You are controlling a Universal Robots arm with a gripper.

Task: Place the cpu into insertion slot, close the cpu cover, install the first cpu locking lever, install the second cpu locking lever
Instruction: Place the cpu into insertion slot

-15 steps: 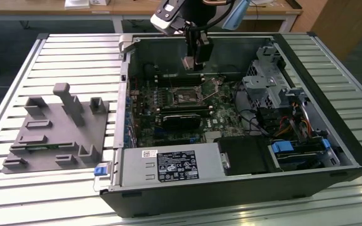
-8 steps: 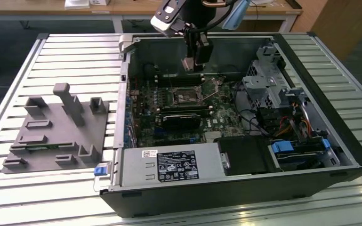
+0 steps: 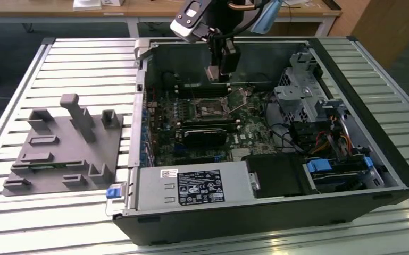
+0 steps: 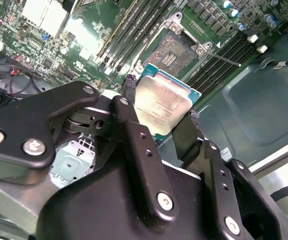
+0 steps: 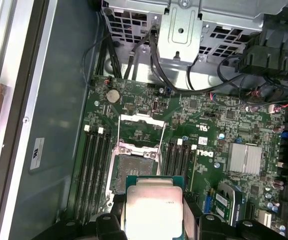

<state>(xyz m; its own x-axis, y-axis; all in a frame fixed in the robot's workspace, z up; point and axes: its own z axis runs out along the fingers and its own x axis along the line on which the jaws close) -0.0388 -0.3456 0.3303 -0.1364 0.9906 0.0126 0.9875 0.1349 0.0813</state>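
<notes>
The end effector (image 4: 162,101) is clamped on two opposite edges of the cpu (image 5: 154,207), held between its fingertips with the open insertion slot (image 5: 135,167) just beyond them; the chip looks light, stiff and fragile, best gripped by its edges.

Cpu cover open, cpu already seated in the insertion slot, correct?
Not seated. The second wrist view shows the cpu gripped in the tool, off the board, and the insertion slot empty. The cpu cover is open, as you said.
</notes>
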